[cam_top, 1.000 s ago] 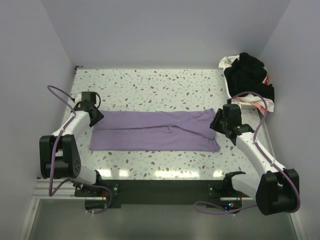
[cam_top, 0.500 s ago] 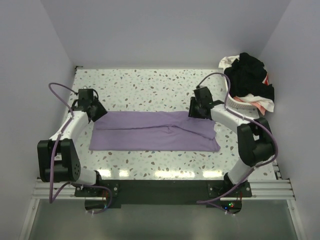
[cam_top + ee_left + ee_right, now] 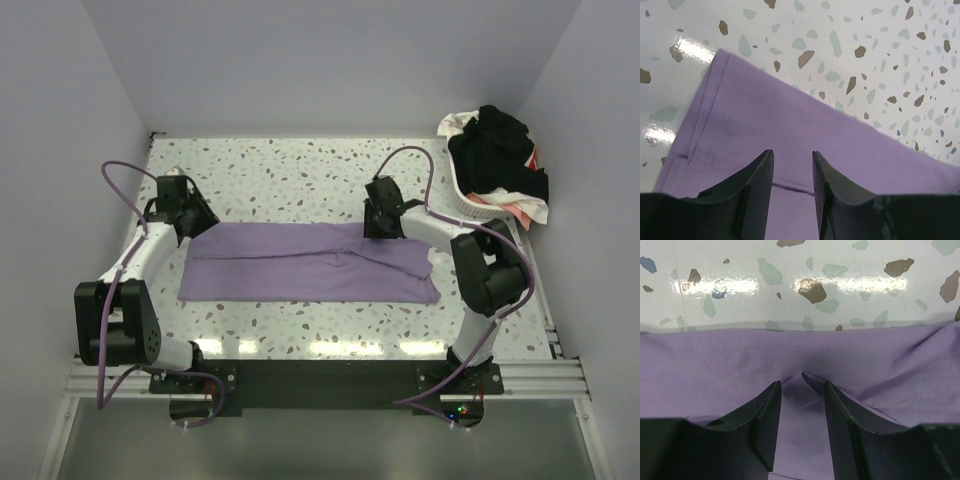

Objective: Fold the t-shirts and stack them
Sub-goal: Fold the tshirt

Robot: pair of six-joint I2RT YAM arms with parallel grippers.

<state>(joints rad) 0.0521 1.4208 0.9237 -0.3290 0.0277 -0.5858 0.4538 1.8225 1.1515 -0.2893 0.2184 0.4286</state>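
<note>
I judge we're mid-fold on the plain lilac-purple cloth t-shirt point(image 3: 310, 262), a long strip across the speckled table's point(image 3: 300, 170) centre: left fingers point(image 3: 757, 177) spread over its 10 o'clock corner, right fingers point(image 3: 767, 415) spread astride a pucker at 1 o'clock, so both must next pinch that far edge.

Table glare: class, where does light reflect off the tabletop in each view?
Top external: bright patches along the near edge of the table. Left wrist: two glare spots left of the lilac t-shirt. Right wrist: a glare band beyond the shirt's edge.
</note>
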